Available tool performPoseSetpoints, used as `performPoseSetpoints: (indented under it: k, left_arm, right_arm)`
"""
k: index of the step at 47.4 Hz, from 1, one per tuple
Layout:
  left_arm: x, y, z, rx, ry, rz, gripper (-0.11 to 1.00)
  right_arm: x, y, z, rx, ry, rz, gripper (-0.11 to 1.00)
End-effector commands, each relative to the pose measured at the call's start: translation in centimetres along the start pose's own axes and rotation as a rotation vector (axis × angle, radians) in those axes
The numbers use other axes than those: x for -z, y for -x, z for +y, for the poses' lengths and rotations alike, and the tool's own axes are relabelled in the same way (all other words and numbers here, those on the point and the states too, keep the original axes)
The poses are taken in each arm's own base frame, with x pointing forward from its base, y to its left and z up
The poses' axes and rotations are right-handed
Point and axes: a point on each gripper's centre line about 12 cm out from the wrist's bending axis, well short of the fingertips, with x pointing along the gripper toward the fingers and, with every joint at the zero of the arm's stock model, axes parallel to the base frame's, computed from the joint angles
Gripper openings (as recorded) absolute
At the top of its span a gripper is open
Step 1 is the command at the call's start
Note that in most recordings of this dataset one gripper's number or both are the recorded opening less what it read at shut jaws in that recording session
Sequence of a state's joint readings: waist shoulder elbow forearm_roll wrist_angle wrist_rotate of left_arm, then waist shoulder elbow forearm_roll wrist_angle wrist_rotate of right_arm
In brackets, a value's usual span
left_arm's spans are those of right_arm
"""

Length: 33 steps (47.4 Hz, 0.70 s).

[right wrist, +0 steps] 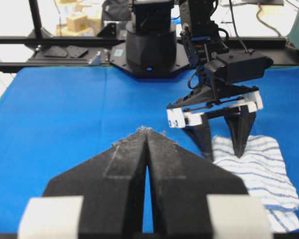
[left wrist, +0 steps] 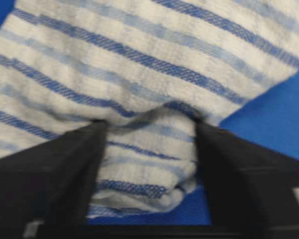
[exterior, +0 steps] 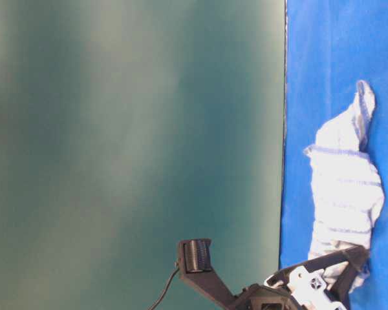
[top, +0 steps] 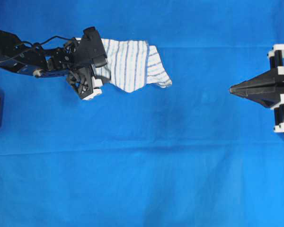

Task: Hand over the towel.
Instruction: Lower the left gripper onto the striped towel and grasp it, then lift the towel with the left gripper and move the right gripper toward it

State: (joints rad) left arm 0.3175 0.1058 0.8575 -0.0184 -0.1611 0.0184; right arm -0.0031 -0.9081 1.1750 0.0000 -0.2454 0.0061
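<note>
Roughly at ten o'clock in the overhead view, the black left gripper (top: 98, 75) points down over the near edge of the towel (top: 132, 64), a small white soft cloth with thin blue-grey stripes lying rumpled on the large plain blue sheet (top: 142, 165). In the left wrist view its two black fingers (left wrist: 55, 164) stand partly apart, a bunched fold of the towel (left wrist: 149, 64) between them; whether they pinch it yet cannot be told. The right wrist view shows the same fingers (right wrist: 241, 132) planted on the towel (right wrist: 259, 169), at three o'clock of the frame. Over at three o'clock in the overhead view, the black right gripper (top: 233, 89) sits well apart, jaws pressed together, holding nothing. No readable writing anywhere.
</note>
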Motion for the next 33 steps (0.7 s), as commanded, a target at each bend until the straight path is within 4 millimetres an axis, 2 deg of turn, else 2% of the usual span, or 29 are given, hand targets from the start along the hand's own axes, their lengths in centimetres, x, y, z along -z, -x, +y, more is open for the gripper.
performPoseSetpoints:
  k: [1,5,8,15,22,33]
  left_arm:
    - [-1.4,0.8,0.1,-0.001,0.003,-0.046,0.42]
    - [-2.7,2.0,0.1,-0.002,0.004,-0.092,0.21]
    - [-3.6,3.0,0.1,-0.001,0.003,-0.126,0.11]
    - [-6.6,5.9,0.1,0.000,0.003,-0.218,0.11]
    - [-10.1,9.7,-0.3,0.008,-0.002,-0.354,0.11]
    - [-14.7,14.6,-2.1,0.053,-0.030,-0.555,0.11]
  right_arm:
    - [-0.9,-0.3,0.0,-0.001,-0.003,-0.021,0.00]
    - [-0.9,-0.3,0.0,-0.001,-0.003,-0.021,0.00]
    - [-1.0,-0.3,0.0,-0.001,-0.003,-0.023,0.00]
    - [-1.0,-0.3,0.0,0.001,-0.005,-0.025,0.00]
    - [-1.1,-0.3,0.0,-0.001,-0.003,-0.026,0.00]
    - [-1.2,-0.3,0.0,0.000,0.000,-0.028,0.00]
